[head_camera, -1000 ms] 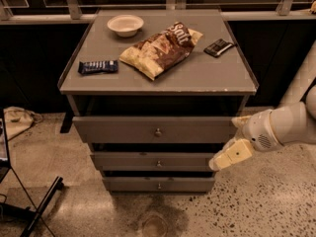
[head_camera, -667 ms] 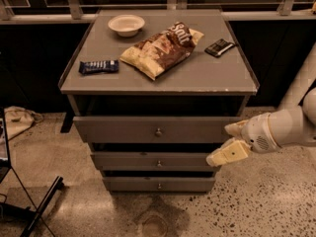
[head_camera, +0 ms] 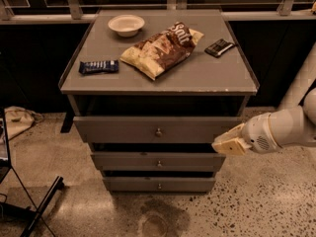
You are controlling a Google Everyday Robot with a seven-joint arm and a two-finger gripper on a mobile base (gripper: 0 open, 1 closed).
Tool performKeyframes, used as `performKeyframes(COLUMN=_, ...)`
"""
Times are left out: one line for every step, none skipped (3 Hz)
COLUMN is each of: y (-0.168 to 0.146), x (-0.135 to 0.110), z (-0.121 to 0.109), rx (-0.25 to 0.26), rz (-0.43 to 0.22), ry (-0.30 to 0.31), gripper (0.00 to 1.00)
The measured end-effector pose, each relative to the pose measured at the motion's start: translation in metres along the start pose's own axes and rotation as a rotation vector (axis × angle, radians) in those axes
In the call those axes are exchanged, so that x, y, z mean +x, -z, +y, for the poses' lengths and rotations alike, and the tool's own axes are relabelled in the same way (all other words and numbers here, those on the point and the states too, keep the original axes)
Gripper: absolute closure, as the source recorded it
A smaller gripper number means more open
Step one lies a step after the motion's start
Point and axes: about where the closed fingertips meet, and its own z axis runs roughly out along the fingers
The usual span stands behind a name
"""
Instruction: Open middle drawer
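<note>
The middle drawer (head_camera: 128, 161) is the medium grey front of three stacked under the cabinet top, with a small round metal knob (head_camera: 159, 164) at its centre. Its front stands a little behind the top drawer's front and a little ahead of the bottom one's. My gripper (head_camera: 228, 143) is pale, on a white arm coming in from the right. It hovers at the right end of the drawer fronts, level with the gap between the top and middle drawers, well to the right of the knob.
The top drawer (head_camera: 118, 129) and the bottom drawer (head_camera: 128, 184) have like knobs. On the cabinet top (head_camera: 207, 75) lie a white bowl (head_camera: 126, 24), a chip bag (head_camera: 160, 47), a blue bar (head_camera: 98, 66) and a dark packet (head_camera: 219, 47). A black stand leg (head_camera: 42, 206) lies at the lower left.
My gripper has hardly moved but is closing, still at the right end of the drawer fronts. The drawers have not moved.
</note>
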Motion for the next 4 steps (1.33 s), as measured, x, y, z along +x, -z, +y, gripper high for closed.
performKeyframes(y=0.0, x=0.0, z=0.0, rx=0.0, rz=0.0, ry=0.0, gripper=0.89)
performKeyframes(y=-0.008, x=0.009, z=0.001, rx=0.025, rz=-0.024, ry=-0.007, gripper=1.0)
performKeyframes(y=-0.033, x=0.037, z=-0.005, rx=0.052, rz=-0.102, ry=-0.067, gripper=1.0)
performKeyframes(y=-0.065, x=0.07, z=-0.017, rx=0.096, rz=-0.2, ry=-0.149, gripper=1.0)
